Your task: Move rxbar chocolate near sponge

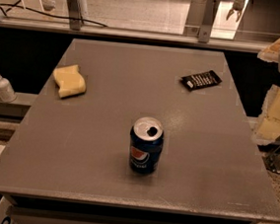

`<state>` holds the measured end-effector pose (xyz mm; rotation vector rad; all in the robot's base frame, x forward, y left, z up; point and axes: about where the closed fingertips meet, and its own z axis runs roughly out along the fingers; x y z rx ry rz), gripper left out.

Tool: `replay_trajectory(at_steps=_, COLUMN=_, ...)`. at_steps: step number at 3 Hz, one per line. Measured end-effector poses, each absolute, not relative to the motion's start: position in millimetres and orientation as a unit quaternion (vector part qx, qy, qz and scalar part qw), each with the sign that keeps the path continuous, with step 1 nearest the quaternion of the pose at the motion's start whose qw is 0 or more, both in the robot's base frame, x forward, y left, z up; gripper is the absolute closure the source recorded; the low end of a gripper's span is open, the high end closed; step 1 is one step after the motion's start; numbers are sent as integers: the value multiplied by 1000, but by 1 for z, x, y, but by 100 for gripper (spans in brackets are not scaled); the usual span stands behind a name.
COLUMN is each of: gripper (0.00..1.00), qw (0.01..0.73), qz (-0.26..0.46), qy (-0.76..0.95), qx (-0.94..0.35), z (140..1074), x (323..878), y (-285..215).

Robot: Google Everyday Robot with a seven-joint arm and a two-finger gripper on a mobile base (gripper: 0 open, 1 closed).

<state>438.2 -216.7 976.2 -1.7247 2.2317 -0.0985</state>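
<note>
Grey tabletop (100, 169) carries three things well apart: the rxbar chocolate (201, 80) lying flat and slightly askew at the far right, the sponge (69, 81) at the far left, and a blue Pepsi can (145, 145) upright nearer the front, roughly midway between them. The gripper (278, 115) sits off the table's right edge, touching nothing; whether it is spread or closed cannot be told. The step in hand looks like the reach for the bar. Thin and flat, the bar likely wants a descent from above across its short width, then a carry leftward over the far half, behind the can, to rest just beside the sponge.
</note>
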Motion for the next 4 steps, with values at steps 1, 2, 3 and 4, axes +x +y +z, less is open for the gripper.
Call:
replay_trajectory(at_steps=1, gripper=0, qw=166, qz=-39, qy=777, qx=-605, z=982, x=441, y=-217)
replay_trajectory(at_steps=2, gripper=0, qw=190, qz=-39, qy=767, qx=-612, z=993, x=468, y=-218)
replay_trajectory(at_steps=3, gripper=0, qw=232, qz=-20, qy=754, qx=-614, z=995, x=518, y=-210)
replay_trajectory(at_steps=4, gripper=0, qw=258, qz=-1, qy=753, qx=-605, z=978, x=562, y=-198)
